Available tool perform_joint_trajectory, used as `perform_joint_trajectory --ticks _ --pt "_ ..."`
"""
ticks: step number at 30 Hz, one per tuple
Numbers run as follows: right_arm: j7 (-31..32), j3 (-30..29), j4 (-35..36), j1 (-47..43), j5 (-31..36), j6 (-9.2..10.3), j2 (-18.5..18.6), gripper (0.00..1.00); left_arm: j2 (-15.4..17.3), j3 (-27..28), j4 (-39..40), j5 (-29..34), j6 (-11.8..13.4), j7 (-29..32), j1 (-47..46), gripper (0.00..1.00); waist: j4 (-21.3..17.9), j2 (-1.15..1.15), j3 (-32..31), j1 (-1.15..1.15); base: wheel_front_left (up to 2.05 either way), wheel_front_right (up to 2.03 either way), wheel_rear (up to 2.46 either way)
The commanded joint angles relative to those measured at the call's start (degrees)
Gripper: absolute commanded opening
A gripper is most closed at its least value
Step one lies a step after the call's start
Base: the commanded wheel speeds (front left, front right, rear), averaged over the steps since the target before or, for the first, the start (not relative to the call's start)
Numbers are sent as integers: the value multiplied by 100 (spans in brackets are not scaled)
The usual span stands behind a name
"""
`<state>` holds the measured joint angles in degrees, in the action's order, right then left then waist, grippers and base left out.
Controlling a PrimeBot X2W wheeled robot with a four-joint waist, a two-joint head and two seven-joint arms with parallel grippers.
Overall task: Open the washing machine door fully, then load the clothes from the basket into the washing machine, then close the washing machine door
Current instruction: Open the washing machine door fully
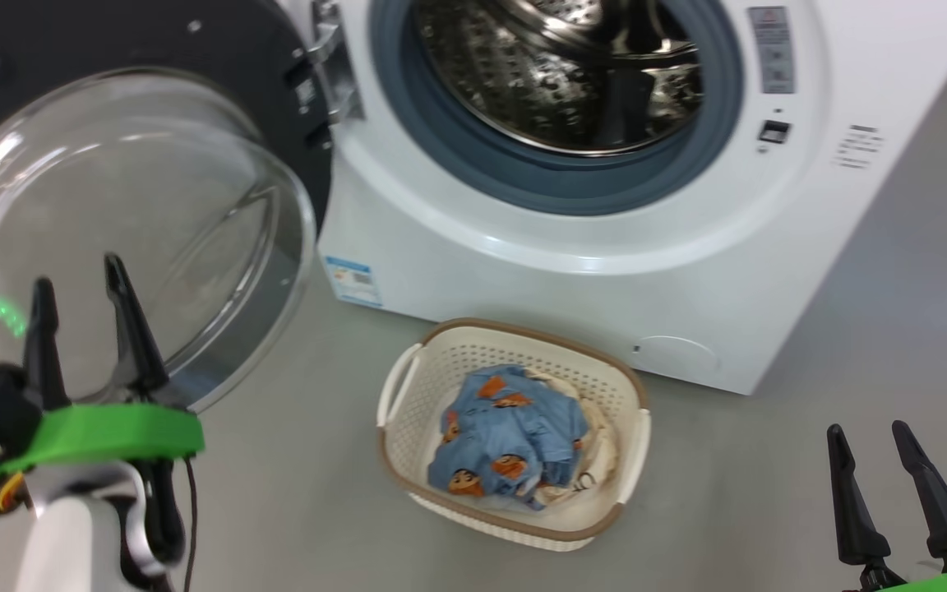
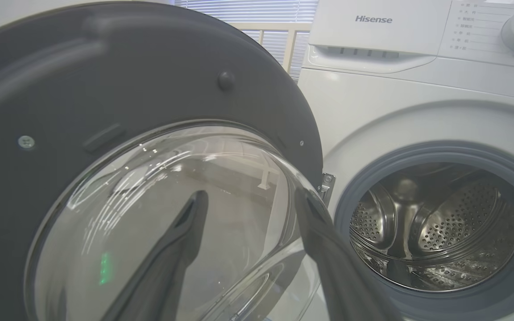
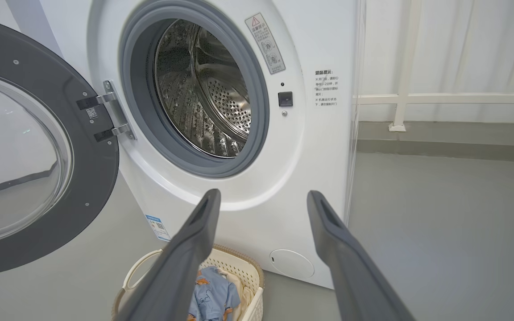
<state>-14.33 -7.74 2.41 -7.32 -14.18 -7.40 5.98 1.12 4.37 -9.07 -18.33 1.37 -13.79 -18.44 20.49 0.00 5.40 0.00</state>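
The washing machine door (image 1: 219, 99) (image 2: 105, 102) (image 3: 38, 156) stands swung wide to the left, glass bowl facing me. The white washing machine (image 1: 572, 271) (image 2: 373, 98) (image 3: 310, 147) shows its bare steel drum (image 1: 564, 74) (image 2: 431, 232) (image 3: 203, 93). On the floor before it sits the cream basket (image 1: 408, 382) (image 3: 243, 272) holding the clothes (image 1: 515, 440) (image 3: 212, 296), a blue printed garment over a cream one. My left gripper (image 1: 79, 279) (image 2: 250, 198) is open just in front of the door glass, gripping nothing. My right gripper (image 1: 872, 427) (image 3: 263, 196) is open at the lower right, empty.
Grey floor (image 1: 893, 288) spreads around the machine and basket. A white railing and pale curtain (image 3: 440, 98) stand to the machine's right. A green band (image 1: 112, 432) rings my left wrist.
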Motion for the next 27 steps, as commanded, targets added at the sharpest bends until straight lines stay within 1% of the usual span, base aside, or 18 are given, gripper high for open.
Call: perform_joint_trajectory --ticks 1,4,5,8,11,15,23,27 --pt "-67 165 190 -18 21 -9 80 100 178 130 202 -44 -21 15 76 100 -392 0 -135 0 0 0 0" --pt "-67 187 258 -61 36 -9 70 100 178 48 280 -79 -130 -3 361 100 -695 0 -215 0 0 0 0" --pt "-67 187 258 -61 36 -9 70 100 178 48 280 -79 -130 -3 361 100 -695 0 -215 0 0 0 0" --pt "-67 213 304 -118 47 -9 56 100 190 11 353 -57 -187 -37 671 100 -1005 0 -295 0 0 0 0" --pt "-67 238 343 -163 52 -9 56 100 199 -11 427 4 -191 -67 977 100 -1296 0 -325 0 0 0 0" --pt "-67 231 400 -225 77 -9 52 100 202 -17 551 96 -191 -99 1324 100 -1592 0 -348 0 0 0 0" --pt "-67 195 513 -362 148 -9 -18 100 191 10 956 325 -189 -118 1927 100 -1961 0 -406 0 0 0 0" --pt "-67 163 566 -414 187 -9 -49 100 186 -12 1151 364 -347 -119 2209 100 -2089 0 -413 0 0 0 0"
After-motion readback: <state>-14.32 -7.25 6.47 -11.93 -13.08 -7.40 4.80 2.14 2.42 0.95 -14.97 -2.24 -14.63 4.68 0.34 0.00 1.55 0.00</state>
